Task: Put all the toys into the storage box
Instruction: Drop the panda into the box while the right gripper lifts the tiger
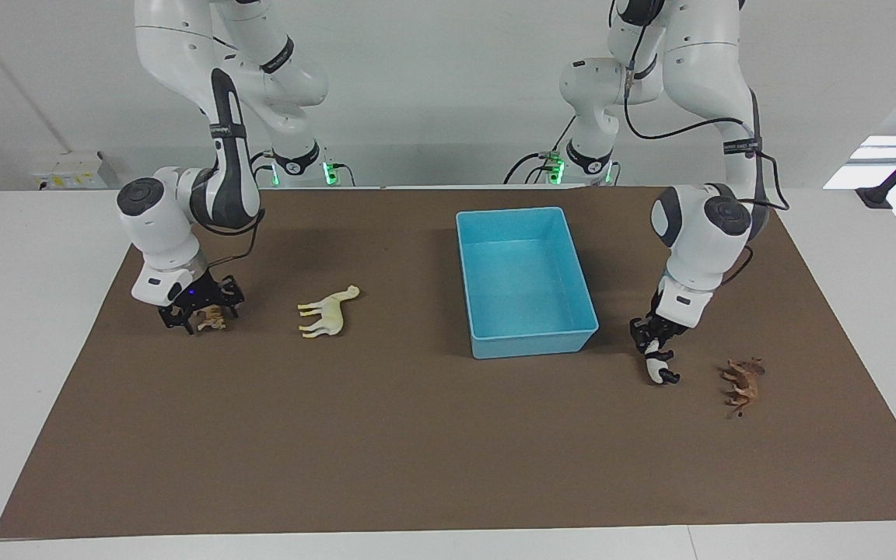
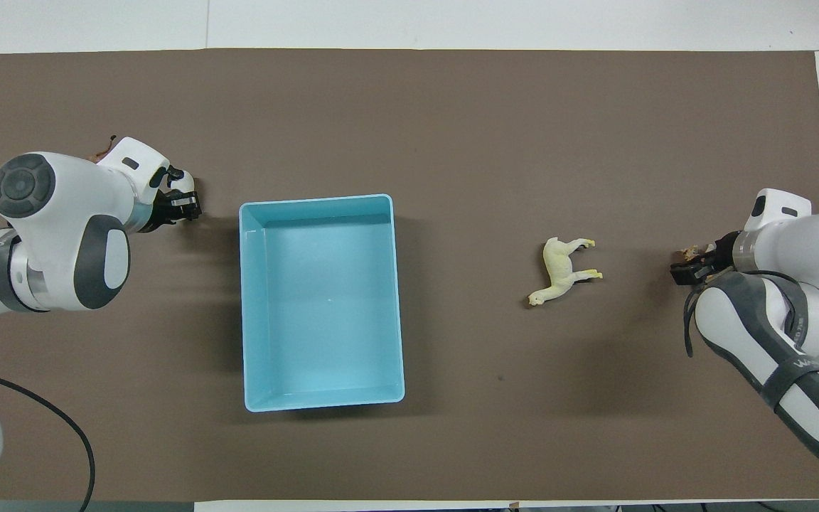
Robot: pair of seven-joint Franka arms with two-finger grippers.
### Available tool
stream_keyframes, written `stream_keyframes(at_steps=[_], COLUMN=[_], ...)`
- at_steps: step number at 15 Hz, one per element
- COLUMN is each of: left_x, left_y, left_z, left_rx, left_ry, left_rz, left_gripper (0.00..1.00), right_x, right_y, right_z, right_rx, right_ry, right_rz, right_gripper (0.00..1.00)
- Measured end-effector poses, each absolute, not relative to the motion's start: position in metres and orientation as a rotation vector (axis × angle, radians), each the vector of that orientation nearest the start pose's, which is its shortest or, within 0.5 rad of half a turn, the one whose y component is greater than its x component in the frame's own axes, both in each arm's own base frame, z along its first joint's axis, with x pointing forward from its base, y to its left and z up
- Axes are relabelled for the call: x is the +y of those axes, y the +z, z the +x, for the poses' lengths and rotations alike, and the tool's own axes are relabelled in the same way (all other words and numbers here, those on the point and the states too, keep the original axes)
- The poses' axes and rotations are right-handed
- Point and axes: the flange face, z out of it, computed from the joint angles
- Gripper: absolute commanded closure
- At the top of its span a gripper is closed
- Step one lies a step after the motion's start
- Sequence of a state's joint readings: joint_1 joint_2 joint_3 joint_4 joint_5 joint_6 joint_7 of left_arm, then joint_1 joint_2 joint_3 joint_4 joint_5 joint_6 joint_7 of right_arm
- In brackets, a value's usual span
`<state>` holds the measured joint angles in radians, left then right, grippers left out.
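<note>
My left gripper is shut on the back of the black-and-white panda, which tilts on the mat beside the corner of the light blue storage box. From overhead the panda shows just past the left gripper. The reddish-brown horned animal lies close by, toward the left arm's end. My right gripper is low and open, its fingers on either side of the orange tiger. The cream long-necked animal lies on its side between the tiger and the box.
A brown mat covers the table, with white table around it. The storage box has nothing inside. The left arm's wrist covers most of the horned animal from overhead.
</note>
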<state>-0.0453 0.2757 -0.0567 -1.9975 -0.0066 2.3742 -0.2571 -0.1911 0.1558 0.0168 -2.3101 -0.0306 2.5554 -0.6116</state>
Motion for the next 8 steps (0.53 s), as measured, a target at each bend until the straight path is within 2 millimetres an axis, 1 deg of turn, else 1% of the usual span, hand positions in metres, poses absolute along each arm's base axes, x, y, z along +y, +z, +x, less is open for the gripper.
stream_keyframes(at_steps=[2,3,4,5,6,7,8], left_x=[-0.065,-0.071,-0.086,-0.106,-0.131,-0.158,-0.187], left_y=[0.364,0.385,0.409,0.430,0.448,0.458,0.462], left_z=[0.616,0.616,0.613,0.606,0.596,0.584,0.570], left_rx=[-0.308,-0.372,-0.444,-0.507,-0.562,-0.600,-0.628], left_ry=[-0.061,-0.025,-0.012,-0.016,-0.018,-0.013,-0.005], left_rz=[-3.156,-3.148,-3.140,-3.132,-3.123,-3.115,-3.107], left_gripper=[0.85,0.84,0.84,0.82,0.79,0.74,0.70], right_x=[-0.098,-0.104,-0.109,-0.113,-0.114,-0.114,-0.113], right_y=[0.284,0.283,0.283,0.283,0.283,0.282,0.282], right_z=[0.523,0.521,0.520,0.519,0.518,0.518,0.517], right_rx=[-0.710,-0.693,-0.677,-0.666,-0.659,-0.649,-0.631], right_ry=[-0.116,-0.111,-0.107,-0.105,-0.103,-0.093,-0.080], right_rz=[-3.107,-3.110,-3.113,-3.115,-3.116,-3.115,-3.115], right_gripper=[0.07,0.08,0.14,0.25,0.44,0.70,0.98])
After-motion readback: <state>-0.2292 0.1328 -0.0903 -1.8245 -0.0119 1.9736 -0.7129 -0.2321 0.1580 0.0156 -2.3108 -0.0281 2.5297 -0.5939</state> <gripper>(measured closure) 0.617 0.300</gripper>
